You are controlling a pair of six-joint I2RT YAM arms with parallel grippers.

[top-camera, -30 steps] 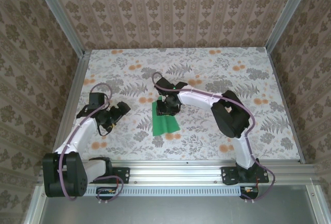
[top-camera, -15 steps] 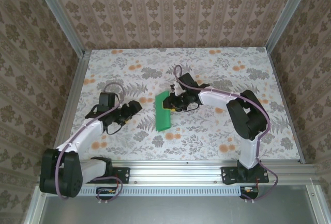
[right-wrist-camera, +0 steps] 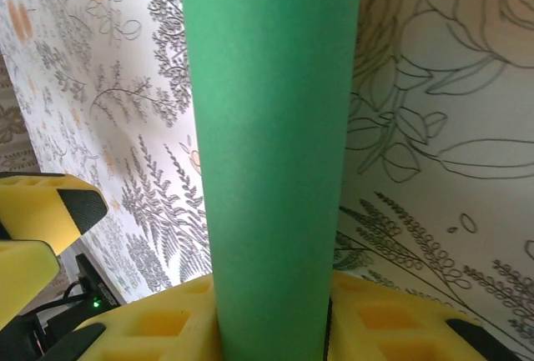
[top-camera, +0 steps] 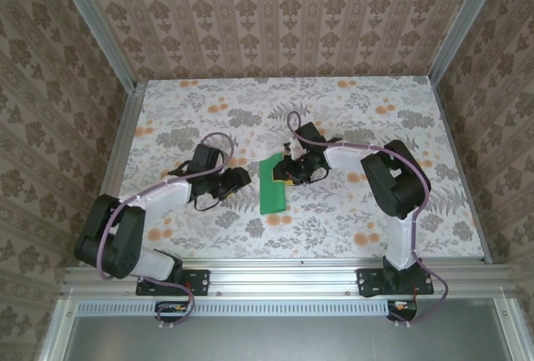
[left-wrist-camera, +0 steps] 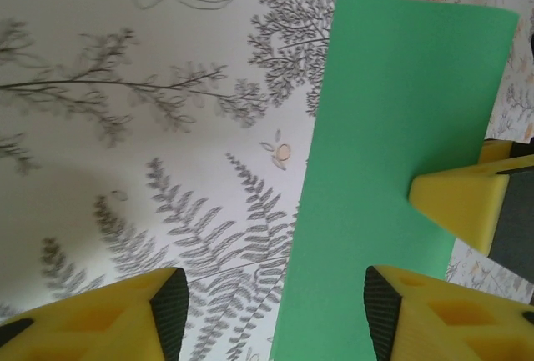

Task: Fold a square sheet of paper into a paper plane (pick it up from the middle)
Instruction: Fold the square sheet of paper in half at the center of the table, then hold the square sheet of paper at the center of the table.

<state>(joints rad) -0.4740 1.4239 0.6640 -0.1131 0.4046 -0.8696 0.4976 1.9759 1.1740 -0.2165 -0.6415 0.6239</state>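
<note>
we find the square sheet of paper near the middle of the desk, between the two arms. a second ago it showed as a broader patch; it now reads as a narrow strip running away from the arm bases, so we judge that it has been doubled over lengthwise. the right pincer, which then sat over the sheet's far end, has swung round to the strip's right-hand long edge and pinches it. in the right wrist view the green paper runs down between the yellow pads. the left pincer has travelled from the left part of the desk to just beside the strip's left edge. in the left wrist view its jaws stand spread, one fingertip over bare desk and the other over the green, so that the edge lies between them. whether the strip lies fully flat we cannot tell. we judge the first centre fold made but not yet pressed, with nose and wing folds outstanding. the next move calls for a hold or a press along the crease; a tug against the right pincer's hold could buckle the thin paper.
</note>
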